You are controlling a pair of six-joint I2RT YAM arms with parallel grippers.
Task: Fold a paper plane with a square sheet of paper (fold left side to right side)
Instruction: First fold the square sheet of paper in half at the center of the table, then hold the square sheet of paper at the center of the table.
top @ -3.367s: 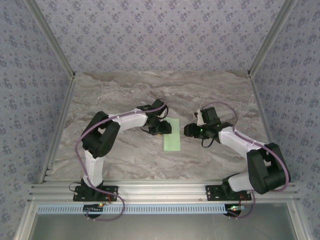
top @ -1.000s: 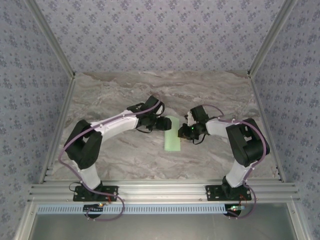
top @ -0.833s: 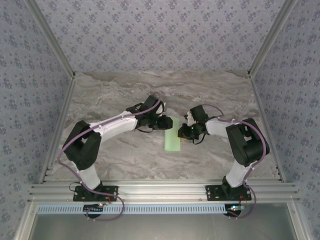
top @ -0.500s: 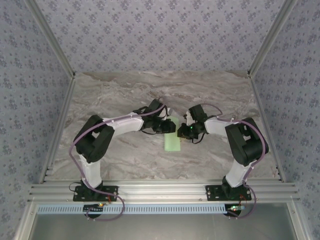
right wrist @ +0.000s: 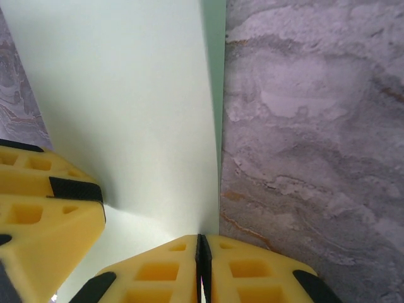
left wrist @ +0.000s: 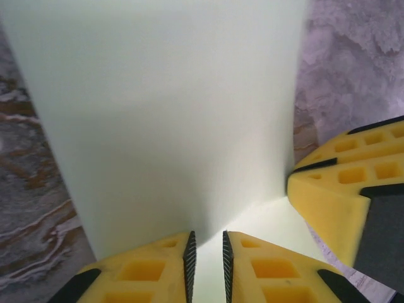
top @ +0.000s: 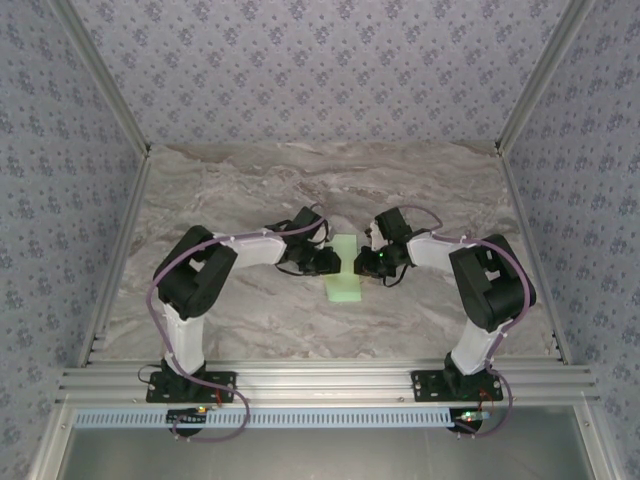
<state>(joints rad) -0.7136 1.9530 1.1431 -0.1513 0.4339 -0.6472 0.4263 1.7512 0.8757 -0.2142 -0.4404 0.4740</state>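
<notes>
Paper (top: 343, 272) sits nipped in right tool (right wrist: 203, 254).

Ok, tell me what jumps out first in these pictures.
A pale mint-green square sheet of paper, folded into a narrow strip, lies at the middle of the marble table. The left gripper and right gripper flank it, only the right one pinching an edge between yellow fingers.

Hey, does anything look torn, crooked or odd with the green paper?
Nothing stands out. The pale mint-green paper sheet, folded into a narrow strip, looks untorn; only the right gripper pinches it.
</notes>
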